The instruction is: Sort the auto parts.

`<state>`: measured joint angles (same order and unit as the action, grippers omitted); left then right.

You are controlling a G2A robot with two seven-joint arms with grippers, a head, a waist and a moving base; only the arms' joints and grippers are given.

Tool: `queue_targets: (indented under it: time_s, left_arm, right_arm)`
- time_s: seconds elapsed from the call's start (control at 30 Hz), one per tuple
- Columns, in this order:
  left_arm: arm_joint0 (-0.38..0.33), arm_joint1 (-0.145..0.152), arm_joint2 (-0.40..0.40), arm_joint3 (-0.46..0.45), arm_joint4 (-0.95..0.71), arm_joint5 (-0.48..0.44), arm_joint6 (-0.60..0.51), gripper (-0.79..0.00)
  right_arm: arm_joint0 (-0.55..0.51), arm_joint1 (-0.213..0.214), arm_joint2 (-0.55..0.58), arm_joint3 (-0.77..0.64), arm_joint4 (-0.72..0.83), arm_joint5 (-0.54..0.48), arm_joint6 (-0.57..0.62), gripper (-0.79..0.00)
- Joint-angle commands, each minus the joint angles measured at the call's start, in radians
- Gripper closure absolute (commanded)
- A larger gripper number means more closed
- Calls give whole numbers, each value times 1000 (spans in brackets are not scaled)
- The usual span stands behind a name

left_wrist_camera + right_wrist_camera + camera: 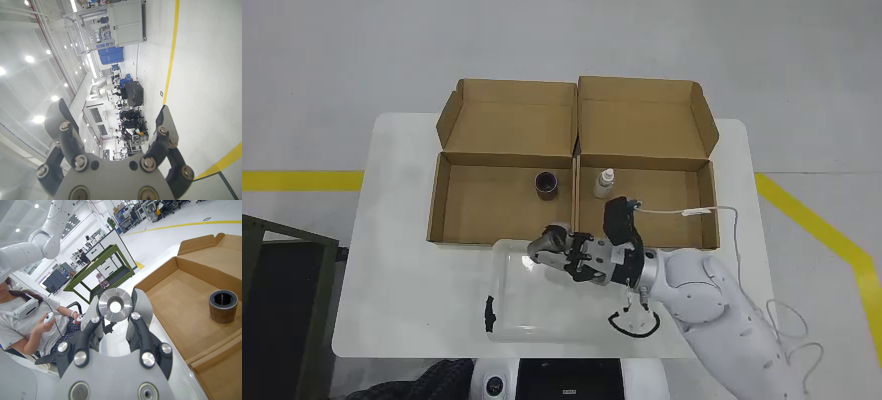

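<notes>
Right gripper (115, 304) clamped on a shiny metal ring with a centre hole (123, 298), held above the far edge of the clear tray (507, 290), just near of the left cardboard box (482, 205). That box has a dark cylindrical bearing (546, 184) upright at its far right corner; the right box (672, 215) has a small white bottle (604, 181) at its far left, and one black part lies at the tray's near left (488, 314). Left gripper (113, 106): fingers apart (nothing between them), aimed at the hall, off the table.
</notes>
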<state>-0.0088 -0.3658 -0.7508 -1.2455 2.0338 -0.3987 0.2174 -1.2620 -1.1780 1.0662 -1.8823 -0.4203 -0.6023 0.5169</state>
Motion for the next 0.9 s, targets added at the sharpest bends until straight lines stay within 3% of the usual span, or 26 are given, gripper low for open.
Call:
queue_targets:
  time_s: [0.0, 0.33, 0.87]
  left_arm:
    - [0, 0, 0, 0, 0, 0, 0, -785]
    - [0, 0, 0, 0, 0, 0, 0, -785]
    - [0, 0, 0, 0, 0, 0, 0, -785]
  right_arm:
    - [2, 0, 3, 4, 7, 3, -6, 0]
    - [1, 2, 18, -4, -67, 28, -60, 0]
    - [101, -23, -79, 32, -435, 213, -124, 0]
